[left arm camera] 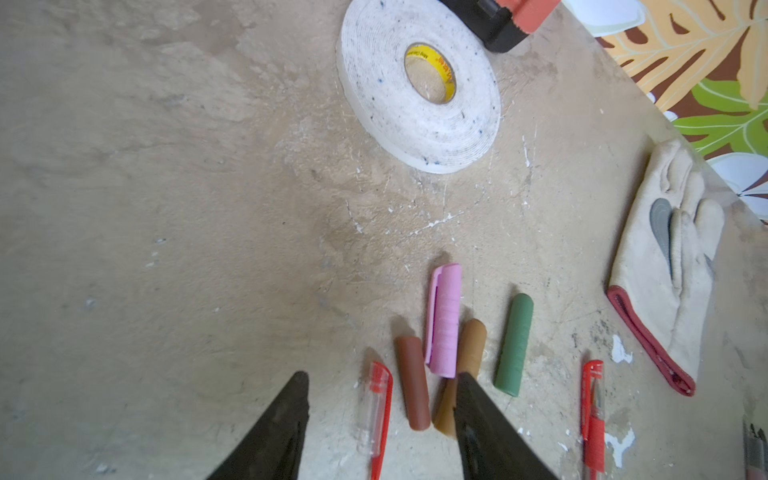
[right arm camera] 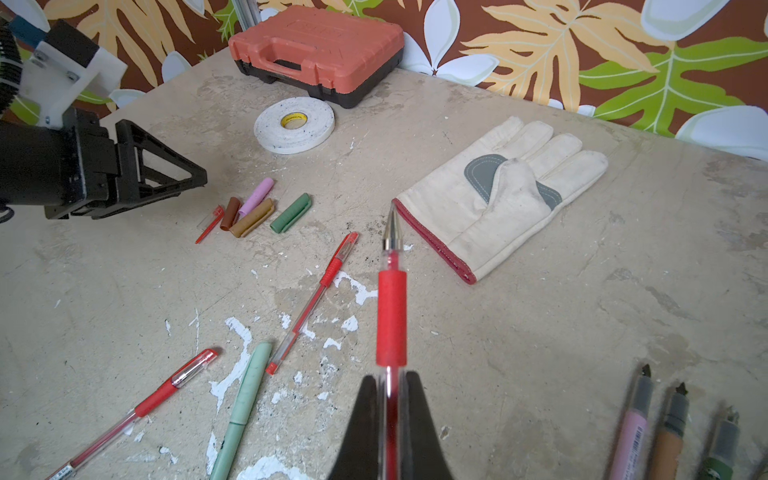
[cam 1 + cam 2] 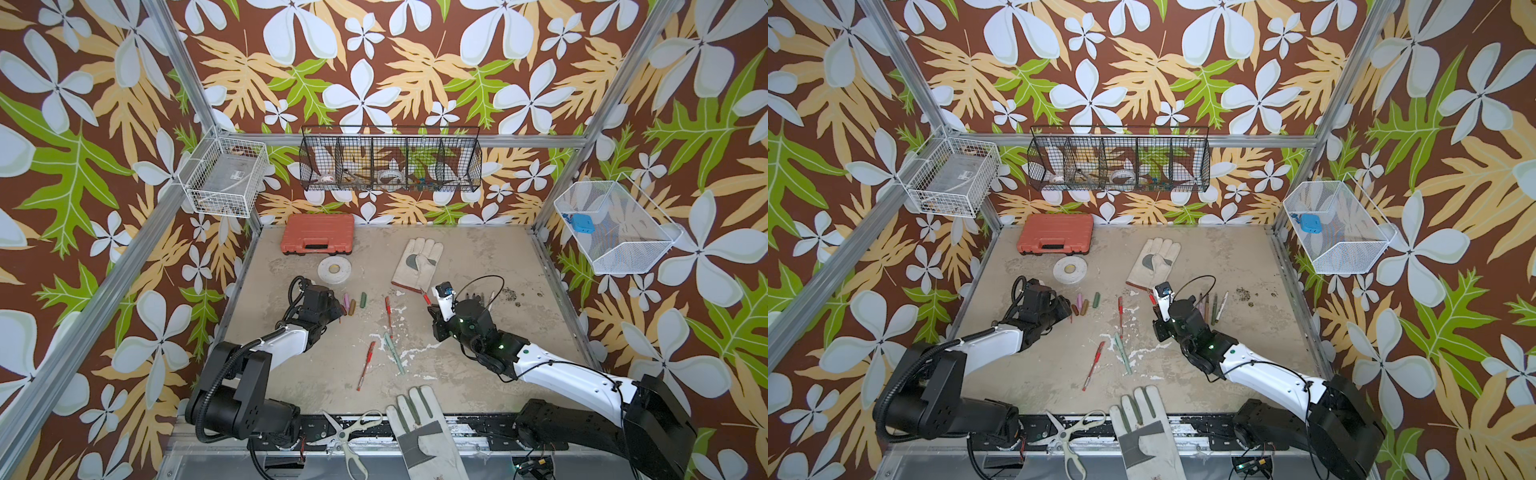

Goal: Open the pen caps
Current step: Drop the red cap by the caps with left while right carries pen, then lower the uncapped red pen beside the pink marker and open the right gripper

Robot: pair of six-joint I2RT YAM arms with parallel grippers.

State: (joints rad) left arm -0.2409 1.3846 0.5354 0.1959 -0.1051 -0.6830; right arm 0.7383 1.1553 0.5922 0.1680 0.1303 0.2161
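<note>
In a top view the caps lay clustered on the desk, just beside the left gripper. In the left wrist view its jaws stood apart and empty, a red cap lying loose between them. In the right wrist view the right gripper was clamped on an uncapped red pen.

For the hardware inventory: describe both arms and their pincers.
Left arm and right arm: white shells between black joint housings. A ribbed black hose follows the left; thin black wire and green lights mark the right. Left pincer and right pincer: black tapered triangular fingers.
</note>
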